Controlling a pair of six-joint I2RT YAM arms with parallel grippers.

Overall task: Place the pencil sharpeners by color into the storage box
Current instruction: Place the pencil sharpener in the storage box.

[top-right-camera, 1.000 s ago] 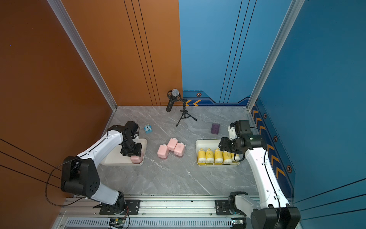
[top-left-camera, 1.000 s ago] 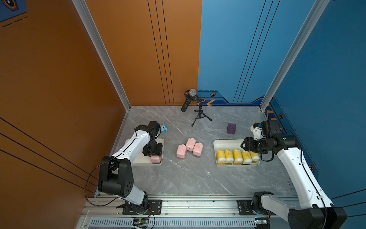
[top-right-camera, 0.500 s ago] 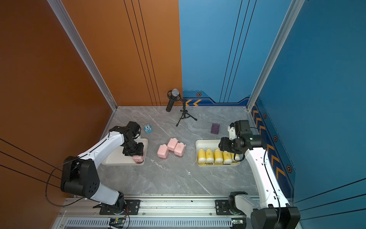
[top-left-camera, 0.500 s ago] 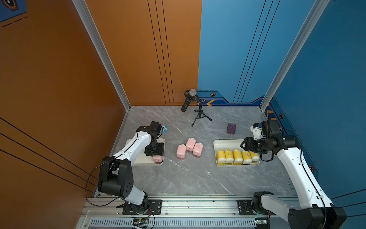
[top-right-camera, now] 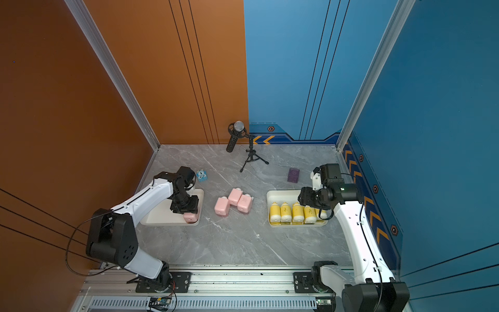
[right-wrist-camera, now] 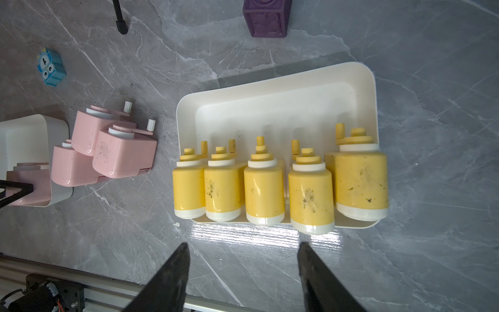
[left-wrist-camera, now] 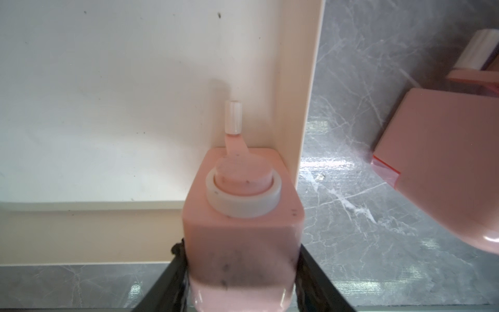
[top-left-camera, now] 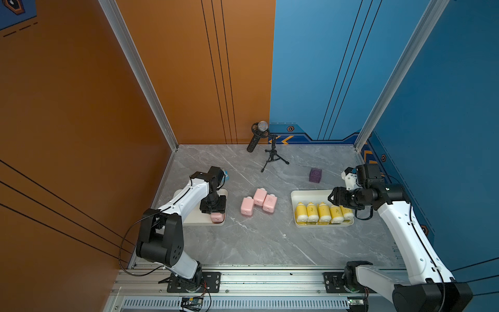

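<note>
The left gripper (left-wrist-camera: 241, 281) is clenched on a pink sharpener (left-wrist-camera: 243, 224). Its two black fingers (left-wrist-camera: 176, 270) press the block's opposite flanks near the base, and the white-ringed knob end points away from them. The sharpener sits low in the left tray (left-wrist-camera: 305, 108), at the near corner on the side facing the table's (top-left-camera: 256, 243) middle, close against both rims. Whether it rests on the tray floor cannot be told.

The right gripper (right-wrist-camera: 243, 272) is released, its fingers spread with nothing between them. It hangs above the right tray (right-wrist-camera: 270, 108), where five yellow sharpeners (right-wrist-camera: 264, 189) lie side by side along the near edge, clear of the fingertips.

Three more pink sharpeners (top-left-camera: 259, 201) lie clustered and touching on the table between the two trays.
</note>
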